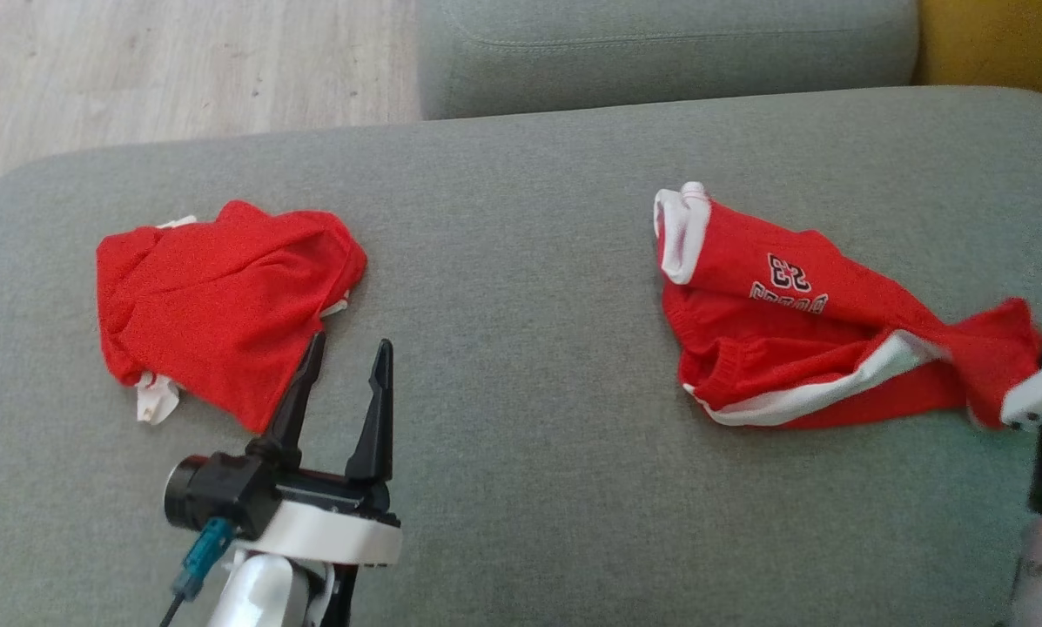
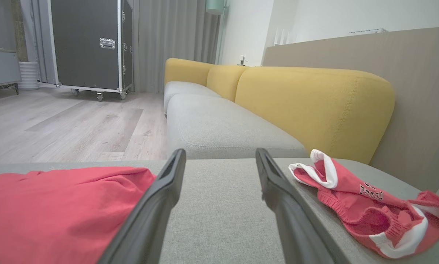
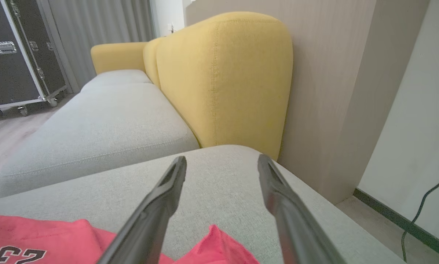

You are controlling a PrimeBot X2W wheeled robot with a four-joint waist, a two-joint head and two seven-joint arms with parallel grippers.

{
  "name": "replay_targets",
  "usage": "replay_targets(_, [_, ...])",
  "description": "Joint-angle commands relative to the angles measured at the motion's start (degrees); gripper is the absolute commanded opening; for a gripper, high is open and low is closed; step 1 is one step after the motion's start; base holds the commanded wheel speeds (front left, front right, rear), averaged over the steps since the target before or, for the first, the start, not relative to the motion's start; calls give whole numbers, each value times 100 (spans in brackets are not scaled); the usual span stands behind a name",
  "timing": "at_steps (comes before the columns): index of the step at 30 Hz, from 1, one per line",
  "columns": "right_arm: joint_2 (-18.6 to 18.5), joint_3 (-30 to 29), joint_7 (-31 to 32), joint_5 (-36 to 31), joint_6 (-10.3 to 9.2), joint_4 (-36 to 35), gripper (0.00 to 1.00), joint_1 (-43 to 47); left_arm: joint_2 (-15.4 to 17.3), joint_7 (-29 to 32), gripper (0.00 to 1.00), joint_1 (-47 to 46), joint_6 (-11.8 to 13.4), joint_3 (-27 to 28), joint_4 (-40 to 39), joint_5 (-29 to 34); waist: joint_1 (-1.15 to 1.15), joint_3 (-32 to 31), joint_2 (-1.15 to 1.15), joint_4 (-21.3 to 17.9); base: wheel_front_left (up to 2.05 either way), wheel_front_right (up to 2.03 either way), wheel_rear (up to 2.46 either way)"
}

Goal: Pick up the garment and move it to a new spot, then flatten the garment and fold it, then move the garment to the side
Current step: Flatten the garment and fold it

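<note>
Grey sofa seat, yellow backrest, pale wood floor, wheeled black case before grey curtain.

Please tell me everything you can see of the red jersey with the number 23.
The jersey is red knit cloth with white bands at its openings and a black-and-white 23 next to a word I cannot read. It lies crumpled, not flat, on the right part of the grey cushion, running from upper left to lower right in the head view. One white-edged opening stands up at its left end. The open right hand hangs over its right end; whether it touches the cloth, I cannot tell.
</note>
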Motion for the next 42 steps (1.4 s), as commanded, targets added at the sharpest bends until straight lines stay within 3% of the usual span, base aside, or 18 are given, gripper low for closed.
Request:
replay_targets(1, [-18,280,-113,-41,21,-227,100,-239,1,-29,100,-273,9,147,-171,28,0,-3,0,-38,0,0,0])
replay_targets(4, [-15,842,-314,182,21,-283,100,-209,1,-29,100,-285,9,147,-177,18,0,-18,0,-90,0,0,0])
replay_targets(10, [-13,2531,-545,1072,21,-826,100,223,1,-29,100,-258,9,163,-208,5,0,-98,0,-148,0,0,0])
replay_targets(16, [-12,3557,-576,1604,21,-1470,100,1011,1,-29,100,-201,9,145,-236,-18,0,-172,0,-113,0,0,0])
replay_targets(22, [-12,3769,-578,1677,21,-1596,100,1333,1,-29,100,-141,9,96,-241,-20,0,-201,0,-4,0,0,0])
replay_targets(26, [-12,3759,-578,1436,21,-1315,100,1159,1,-29,100,-161,9,77,-236,-17,0,-152,0,129,0,0,0])
replay_targets(42, [-12,3278,687,823,21,1051,100,-948,1,-29,100,-401,9,-208,-157,-169,0,317,0,824,0,0,0])
